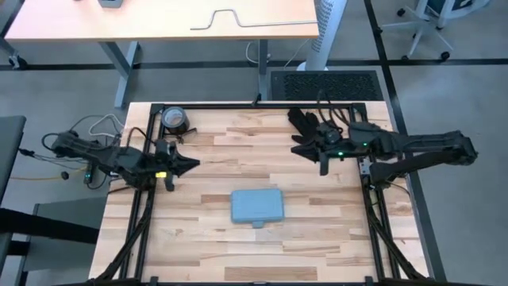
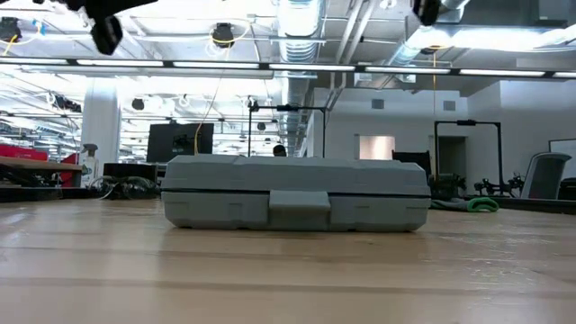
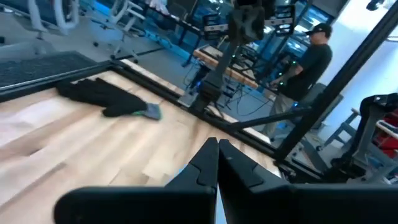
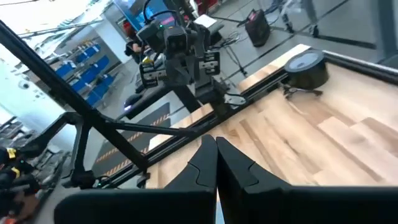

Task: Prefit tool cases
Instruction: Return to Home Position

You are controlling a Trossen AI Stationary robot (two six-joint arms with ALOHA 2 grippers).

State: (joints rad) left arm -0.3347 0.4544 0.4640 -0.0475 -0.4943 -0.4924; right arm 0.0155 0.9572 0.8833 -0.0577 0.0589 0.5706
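Bright ceiling lights (image 2: pixel 504 38); shadows seemingly faint.

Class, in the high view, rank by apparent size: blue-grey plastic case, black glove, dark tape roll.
1. Largest: the blue-grey plastic case.
2. The black glove.
3. The dark round tape roll.

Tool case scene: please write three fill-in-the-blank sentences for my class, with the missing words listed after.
1. The tool case lies with its lid ____.
2. The right gripper hangs beside a black ____.
3. The left gripper hangs near a dark roll of ____.
Missing words: closed; glove; tape.
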